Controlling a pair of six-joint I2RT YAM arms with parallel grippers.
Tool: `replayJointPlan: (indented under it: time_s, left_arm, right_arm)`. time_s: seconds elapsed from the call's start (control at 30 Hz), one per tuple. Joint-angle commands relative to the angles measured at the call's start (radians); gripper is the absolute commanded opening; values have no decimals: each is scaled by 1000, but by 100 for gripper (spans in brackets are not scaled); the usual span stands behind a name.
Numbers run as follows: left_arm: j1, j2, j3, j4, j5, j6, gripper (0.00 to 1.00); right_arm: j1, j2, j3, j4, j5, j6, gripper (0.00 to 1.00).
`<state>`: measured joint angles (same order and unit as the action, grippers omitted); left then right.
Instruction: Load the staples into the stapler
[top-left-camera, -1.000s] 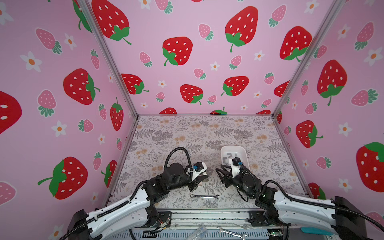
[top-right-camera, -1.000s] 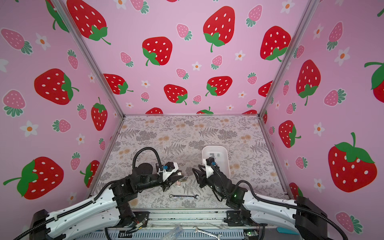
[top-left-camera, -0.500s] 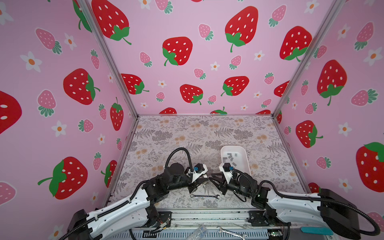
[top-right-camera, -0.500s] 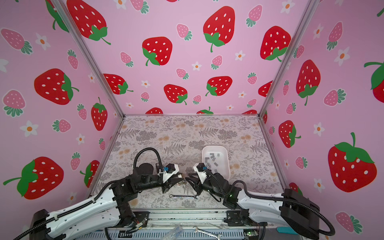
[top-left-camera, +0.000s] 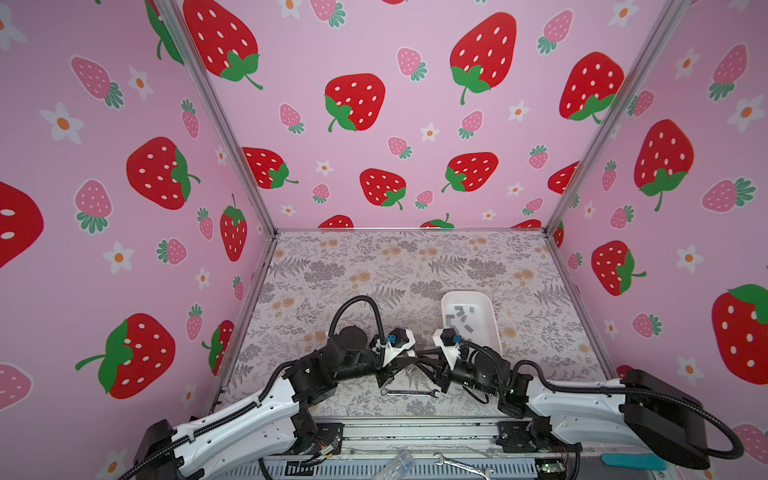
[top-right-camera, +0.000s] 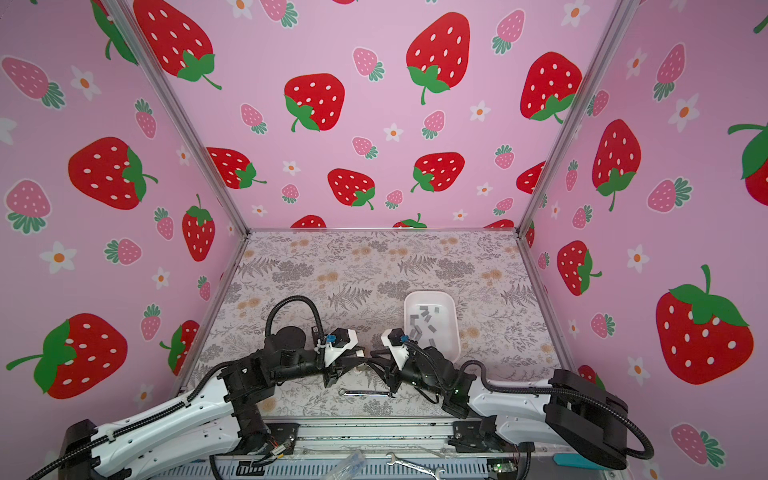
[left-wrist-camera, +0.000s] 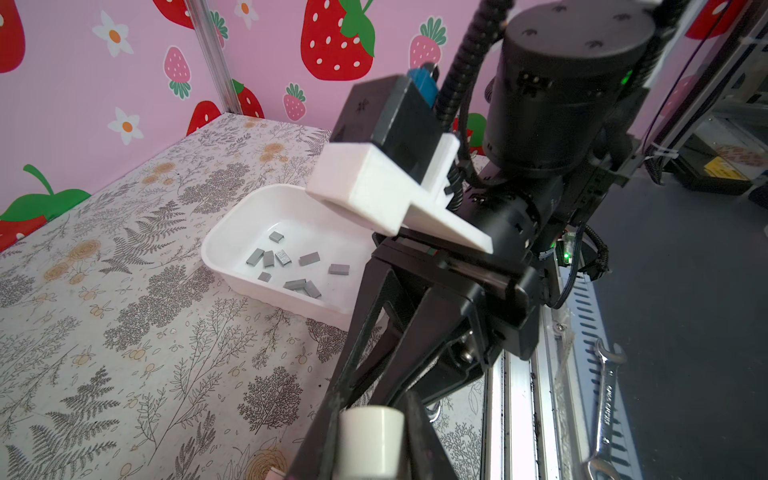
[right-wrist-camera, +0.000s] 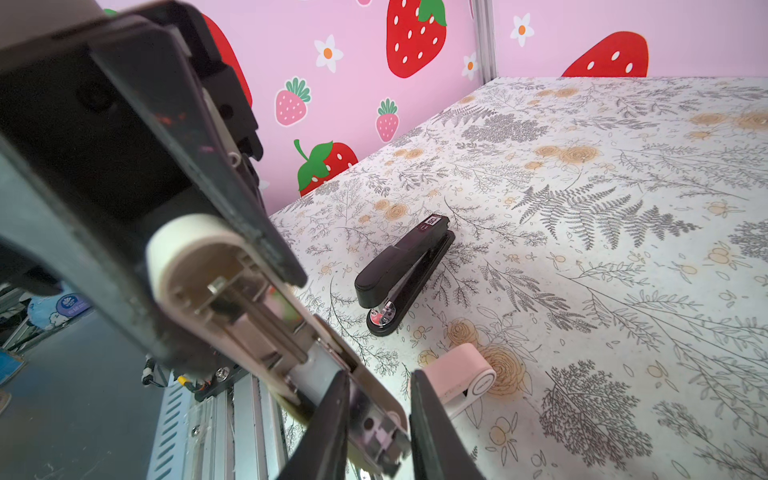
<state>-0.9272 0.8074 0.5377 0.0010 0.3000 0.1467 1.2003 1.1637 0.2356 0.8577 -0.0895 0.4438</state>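
My left gripper (left-wrist-camera: 372, 419) is shut on the hinge end of a cream mini stapler (right-wrist-camera: 232, 291), holding it above the table. The stapler is open, with its metal channel showing. In the right wrist view my right gripper (right-wrist-camera: 378, 415) pinches the stapler's metal front end between its fingers. I cannot tell whether a staple strip is also there. In both top views the two grippers meet near the table's front middle, left gripper (top-left-camera: 405, 362) and right gripper (top-left-camera: 422, 360). The staples (top-left-camera: 459, 318) (left-wrist-camera: 286, 262) lie loose in a white tray (top-left-camera: 492, 332) behind the right arm.
A black stapler (right-wrist-camera: 405, 270) and a pink mini stapler (right-wrist-camera: 457, 378) lie on the floral table beyond the grippers. A silver wrench (top-left-camera: 409, 392) lies under them near the front edge. Another wrench (left-wrist-camera: 604, 399) rests on the front rail. Pink walls close in three sides.
My right gripper has swung left from beside the tray to the stapler in my left gripper. Its jaws have narrowed onto the metal end. The left arm has hardly moved.
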Motion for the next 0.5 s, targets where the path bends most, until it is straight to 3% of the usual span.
replayJointPlan:
  time_s: [0.0,0.23,0.47]
  left_arm:
    - [-2,-19,26,64,16,19,0]
    - [-3,-33,35,61,40,25,0]
    - [-3,-67,23,23,68,36,0]
  right_arm:
    - [15,24,-8,53,-25,-2,28]
    - [15,-12,-18,52,-19,-40,30]
    - [15,-190,-84,1,99,-109,41]
